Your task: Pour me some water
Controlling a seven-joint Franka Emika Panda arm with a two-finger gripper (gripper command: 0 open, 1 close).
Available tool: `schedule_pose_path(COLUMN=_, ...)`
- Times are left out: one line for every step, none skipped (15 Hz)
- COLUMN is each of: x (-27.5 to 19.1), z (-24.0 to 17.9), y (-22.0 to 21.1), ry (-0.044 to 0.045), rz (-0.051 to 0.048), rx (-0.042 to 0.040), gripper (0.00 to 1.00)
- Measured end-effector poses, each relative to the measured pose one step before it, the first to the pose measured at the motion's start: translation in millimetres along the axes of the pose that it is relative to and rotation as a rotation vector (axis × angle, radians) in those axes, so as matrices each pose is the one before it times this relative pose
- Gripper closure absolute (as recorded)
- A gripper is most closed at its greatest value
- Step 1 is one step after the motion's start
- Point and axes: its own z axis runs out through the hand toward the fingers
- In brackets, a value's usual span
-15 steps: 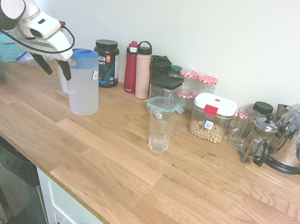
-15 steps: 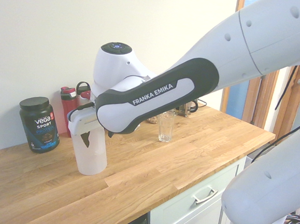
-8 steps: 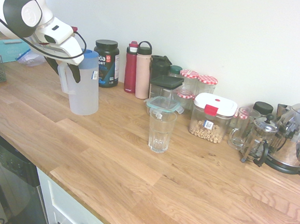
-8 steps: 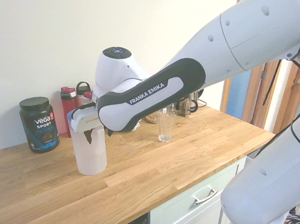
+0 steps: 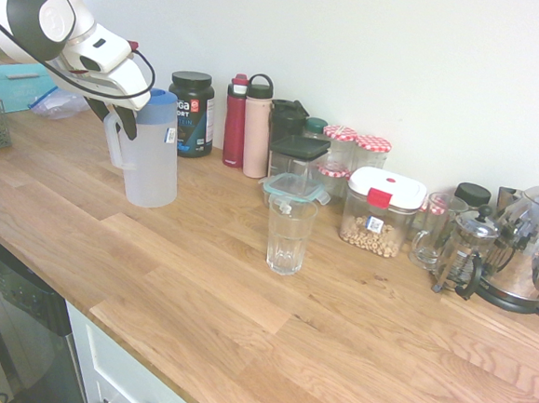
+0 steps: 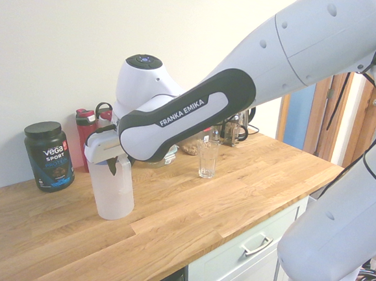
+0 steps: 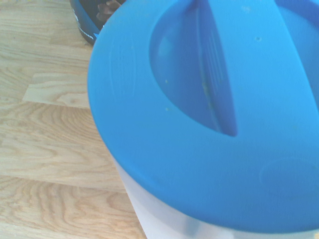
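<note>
First exterior view: pincer (image 5: 117,119), spread a second ago, now pinching the jug's (image 5: 152,150) handle; lifting comes next.

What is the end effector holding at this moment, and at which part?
The end effector sits at the side handle of the jug, closing around it; whether it grips firmly cannot be told. The jug stands on the counter.

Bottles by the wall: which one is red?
The slim red bottle with the dark red cap, standing between the black protein tub and the pale pink bottle with a black loop lid.
</note>
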Motion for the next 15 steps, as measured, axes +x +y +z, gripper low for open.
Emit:
schedule_pose_path(x=-0.23, z=1.04, y=0.15, ry=-0.00188, rz=-0.00026, rx=-0.00184, gripper=1.0)
schedule_pose_path(x=-0.28, z=0.9, y=0.06, ry=-0.00181, rz=-0.00036, rx=-0.00139, gripper=1.0)
schedule_pose_path(x=-0.11, z=0.51, y=0.08, ry=-0.00087, rz=-0.00024, rx=-0.00104, gripper=1.0)
schedule_pose_path(x=-0.22, z=0.05, y=0.0, ry=-0.00052, rz=-0.00055, rx=-0.00073, gripper=1.0)
schedule_pose_path(x=-0.49, z=0.03, y=-0.13, ry=-0.00052, rz=-0.00141, rx=-0.00065, gripper=1.0)
schedule_pose_path(x=-0.3, z=0.05, y=-0.05, ry=0.00034, rz=-0.00203, rx=-0.00095, gripper=1.0)
schedule_pose_path(x=-0.02, z=0.03, y=0.01, ry=0.0011, rz=-0.00196, rx=-0.00066, gripper=1.0)
schedule_pose_path(x=0.0, z=0.02, y=0.02, ry=-0.00004, rz=-0.00014, rx=-0.00037, gripper=1.0)
schedule_pose_path(x=0.51, z=-0.08, y=0.21, ry=-0.00035, rz=0.0012, rx=-0.00067, gripper=1.0)
schedule_pose_path(x=1.54, z=-0.55, y=0.44, ry=-0.00222, rz=0.00408, rx=-0.00191, gripper=1.0)
schedule_pose_path(x=2.21, z=-1.49, y=0.49, ry=-0.00989, rz=0.00377, rx=-0.00292, gripper=1.0)
schedule_pose_path(x=2.87, z=-3.64, y=0.29, ry=-0.01972, rz=-0.00288, rx=0.00264, gripper=1.0)
schedule_pose_path(x=5.19, z=-7.95, y=-0.12, ry=-0.02228, rz=-0.0066, rx=0.00912, gripper=1.0)
schedule_pose_path(x=8.48, z=-13.43, y=0.69, ry=-0.01543, rz=-0.00782, rx=0.01242, gripper=1.0)
schedule_pose_path(x=10.95, z=-16.52, y=2.17, ry=-0.00821, rz=-0.00571, rx=0.01164, gripper=1.0)
